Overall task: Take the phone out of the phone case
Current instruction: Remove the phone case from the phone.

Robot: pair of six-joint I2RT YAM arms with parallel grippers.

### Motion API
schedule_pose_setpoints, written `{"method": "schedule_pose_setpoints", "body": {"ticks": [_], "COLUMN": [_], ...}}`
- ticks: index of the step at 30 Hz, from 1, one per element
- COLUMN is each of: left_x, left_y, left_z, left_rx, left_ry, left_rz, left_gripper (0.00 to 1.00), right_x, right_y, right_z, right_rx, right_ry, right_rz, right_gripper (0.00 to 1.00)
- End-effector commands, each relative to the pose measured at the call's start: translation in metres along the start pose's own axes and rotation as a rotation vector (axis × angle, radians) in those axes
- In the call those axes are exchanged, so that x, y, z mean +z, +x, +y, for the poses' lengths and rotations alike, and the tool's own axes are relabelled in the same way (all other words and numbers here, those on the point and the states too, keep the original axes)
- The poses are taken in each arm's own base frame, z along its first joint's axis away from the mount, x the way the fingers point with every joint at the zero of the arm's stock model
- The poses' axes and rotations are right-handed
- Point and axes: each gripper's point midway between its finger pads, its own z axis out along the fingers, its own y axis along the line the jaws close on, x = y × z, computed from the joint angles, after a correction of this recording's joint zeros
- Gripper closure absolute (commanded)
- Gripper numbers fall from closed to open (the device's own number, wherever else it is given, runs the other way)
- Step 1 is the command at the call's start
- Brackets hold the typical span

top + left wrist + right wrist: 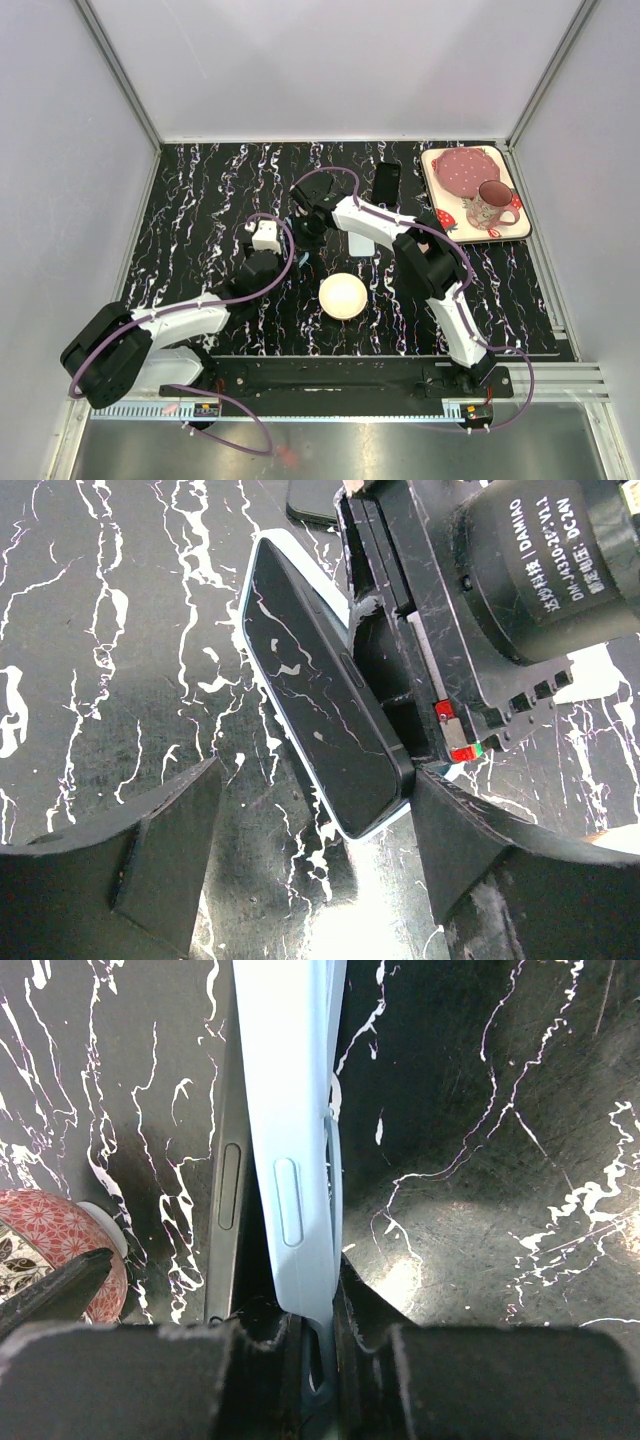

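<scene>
The phone [320, 690] stands tilted on its edge over the black marbled table, dark screen facing the left wrist camera. A thin rim of the pale blue phone case [258, 640] shows along its side. My right gripper [312, 1300] is shut on the edge of the case [290, 1140]. In the right wrist view the phone's dark grey side [228, 1190] stands a little apart from the case. My left gripper [318, 772] is open, its fingers either side of the phone's lower corner. The right fingertip [440, 810] is close to that corner; I cannot tell if it touches.
A second black phone [386, 180] lies flat at the back. A cream round bowl [343, 296] sits in front of the arms' working spot. At the back right a strawberry-print tray [510, 232] carries a pink plate [458, 170] and a mug [490, 205].
</scene>
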Motion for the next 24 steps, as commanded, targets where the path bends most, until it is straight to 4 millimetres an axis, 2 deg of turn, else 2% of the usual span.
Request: {"method": "schedule_pose_setpoints", "body": {"ticks": [1, 5, 9, 13, 14, 15, 17, 18, 21, 22, 24], "left_x": [0.004, 0.011, 0.014, 0.019, 0.019, 0.019, 0.018, 0.018, 0.015, 0.014, 0.011], "left_y": [-0.002, -0.004, -0.001, 0.001, 0.003, 0.003, 0.005, 0.003, -0.001, -0.006, -0.010], "left_z": [0.021, 0.023, 0.041, 0.035, 0.035, 0.035, 0.035, 0.036, 0.038, 0.037, 0.038], "left_rx": [0.028, 0.050, 0.077, 0.063, 0.053, 0.047, 0.040, 0.037, 0.044, 0.039, 0.038], "left_ry": [-0.105, -0.159, -0.331, -0.318, -0.320, -0.319, -0.316, -0.318, -0.329, -0.326, -0.326], "left_rz": [-0.017, -0.004, 0.032, 0.043, 0.046, 0.045, 0.046, 0.042, 0.036, 0.025, 0.019], "left_gripper": [0.22, 0.23, 0.28, 0.35, 0.39, 0.48, 0.56, 0.63, 0.75, 0.83, 0.91], "right_x": [-0.011, -0.016, -0.022, -0.028, -0.030, -0.031, -0.033, -0.035, -0.034, -0.032, -0.030], "right_y": [0.035, 0.035, 0.033, 0.029, 0.027, 0.027, 0.026, 0.026, 0.030, 0.032, 0.034], "right_z": [-0.030, -0.026, -0.025, -0.022, -0.023, -0.023, -0.026, -0.026, -0.034, -0.037, -0.039], "right_rx": [0.065, 0.062, 0.062, 0.061, 0.060, 0.062, 0.063, 0.063, 0.063, 0.065, 0.064], "right_ry": [0.091, 0.084, 0.080, 0.072, 0.072, 0.070, 0.072, 0.073, 0.089, 0.095, 0.096], "right_rz": [0.140, 0.133, 0.123, 0.108, 0.101, 0.100, 0.096, 0.093, 0.100, 0.106, 0.108], "right_gripper": [1.00, 1.00, 1.00, 1.00, 1.00, 1.00, 1.00, 1.00, 1.00, 1.00, 1.00]}}
